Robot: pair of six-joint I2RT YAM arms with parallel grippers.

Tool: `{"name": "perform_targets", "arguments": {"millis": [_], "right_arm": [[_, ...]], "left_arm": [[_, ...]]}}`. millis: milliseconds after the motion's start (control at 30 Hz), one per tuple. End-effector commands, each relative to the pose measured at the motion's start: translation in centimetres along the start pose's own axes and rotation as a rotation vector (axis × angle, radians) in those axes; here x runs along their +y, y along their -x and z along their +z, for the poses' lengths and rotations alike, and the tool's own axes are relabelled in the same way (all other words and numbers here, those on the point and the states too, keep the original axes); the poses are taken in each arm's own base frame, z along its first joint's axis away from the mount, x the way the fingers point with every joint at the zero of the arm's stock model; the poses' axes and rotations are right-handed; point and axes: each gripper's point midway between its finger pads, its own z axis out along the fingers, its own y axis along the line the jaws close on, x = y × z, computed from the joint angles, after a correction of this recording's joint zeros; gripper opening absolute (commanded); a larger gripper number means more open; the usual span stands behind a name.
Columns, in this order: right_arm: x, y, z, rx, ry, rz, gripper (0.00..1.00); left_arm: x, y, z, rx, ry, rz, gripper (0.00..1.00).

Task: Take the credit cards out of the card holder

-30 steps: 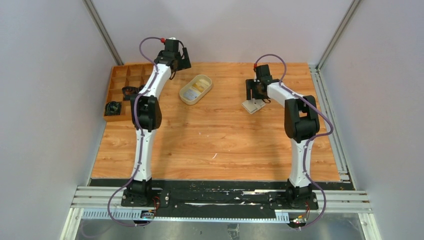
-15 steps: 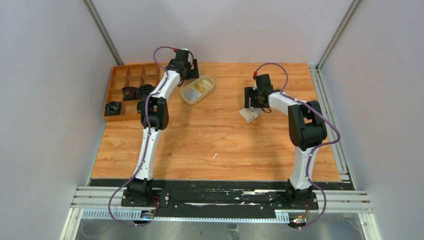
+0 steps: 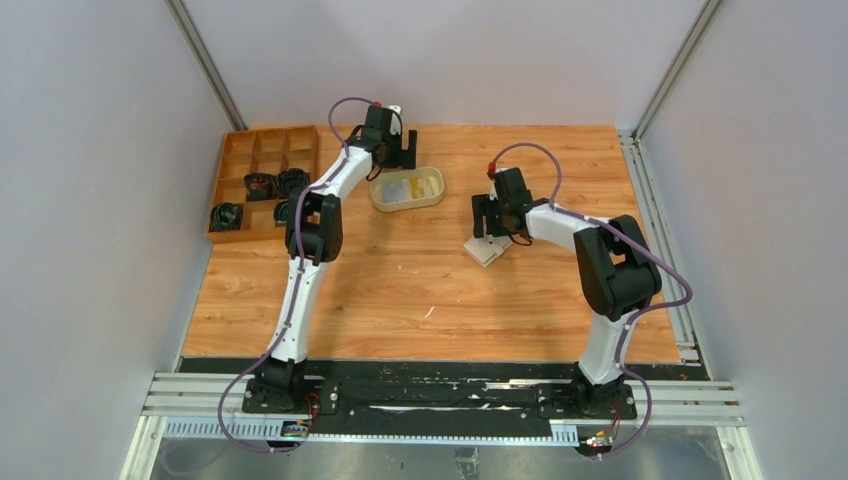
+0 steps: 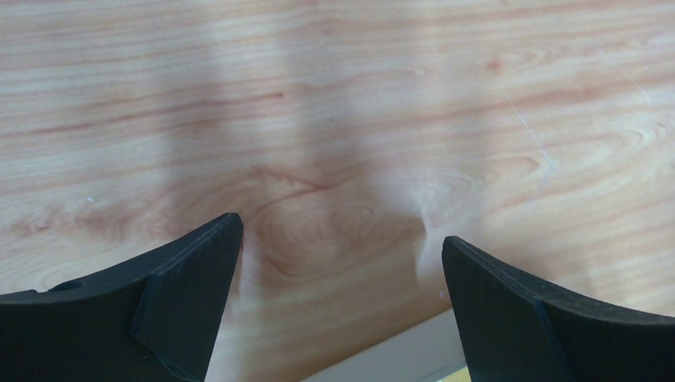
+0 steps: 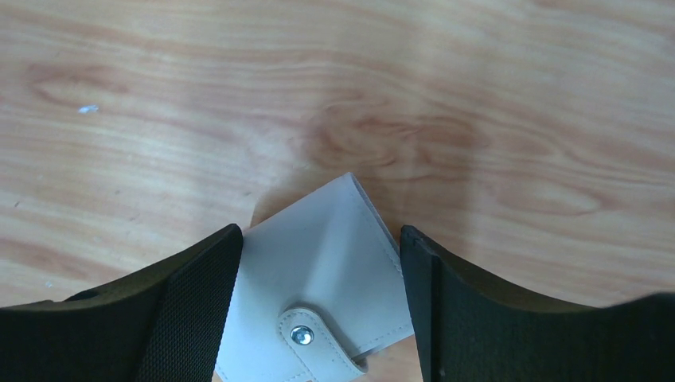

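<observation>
- Over the last second I see the right gripper (image 5: 320,239) has brought the card holder (image 5: 318,294) leftward and nearer on the table (image 3: 420,290), and the left gripper (image 4: 341,247) has swung over to the tray (image 3: 405,206).
- The right jaws grasp the closed card holder by its sides.
- It lies skewed, one corner pointing away from the wrist and the snap tab nearest the wrist. I cannot tell its long axis.
- The left jaws are released wide.
- The credit cards (image 3: 410,187) lie in the tray.

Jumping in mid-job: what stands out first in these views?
The folded cream card holder sits clamped between the right gripper's fingers, just right of centre in the overhead view. The left gripper hangs wide open at the far edge of the oval tray, where white and yellow credit cards lie.
</observation>
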Motion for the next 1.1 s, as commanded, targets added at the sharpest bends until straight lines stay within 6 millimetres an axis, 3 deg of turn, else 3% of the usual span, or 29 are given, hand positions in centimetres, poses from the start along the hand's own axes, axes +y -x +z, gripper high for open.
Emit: {"name": "perform_targets", "arguments": {"millis": [0,133,267,433,533,567,667,733,800,833,933,1067], "right_arm": [[2.5,-7.6,-0.1,0.176,0.007,0.024,0.76],[4.8,-10.1,-0.4,0.208,0.018,0.017,0.76],[8.1,-10.9,-0.8,0.209,0.104,-0.023,0.76],[12.2,-9.4,-1.7,0.168,0.215,-0.233,0.77],[14.2,-7.5,-2.8,0.086,0.266,-0.370,0.78],[14.7,-6.4,-3.7,0.039,0.265,-0.411,0.78],[15.2,-3.9,-5.9,-0.069,0.267,-0.480,0.79],[15.3,-3.1,-7.3,-0.120,0.277,-0.487,0.79],[15.2,-2.5,-8.8,-0.164,0.283,-0.487,0.79],[14.9,-2.8,-9.0,-0.168,0.283,-0.486,0.79],[14.3,-3.8,-10.2,-0.183,0.290,-0.467,0.78],[13.6,-6.7,-9.5,-0.114,0.307,-0.463,0.70]], "left_arm": [[-2.2,-0.4,-1.8,0.037,-0.106,0.018,1.00],[-2.2,1.9,-3.7,-0.008,-0.097,0.030,1.00],[-1.2,7.2,-7.5,-0.136,-0.071,0.025,1.00],[1.2,14.2,-15.6,-0.298,-0.042,0.020,1.00],[2.1,14.8,-20.5,-0.341,-0.023,0.014,1.00],[1.8,15.2,-23.1,-0.371,-0.024,0.019,1.00],[0.6,12.7,-26.4,-0.355,-0.078,-0.004,1.00],[-0.1,9.2,-27.0,-0.304,-0.119,-0.042,1.00],[-1.1,4.2,-26.9,-0.232,-0.148,-0.066,1.00],[-1.9,3.0,-27.0,-0.221,-0.161,-0.065,1.00],[-4.2,-4.6,-25.9,-0.095,-0.183,-0.066,0.98],[-8.3,-11.7,-24.2,0.025,-0.219,-0.006,0.89]]}}
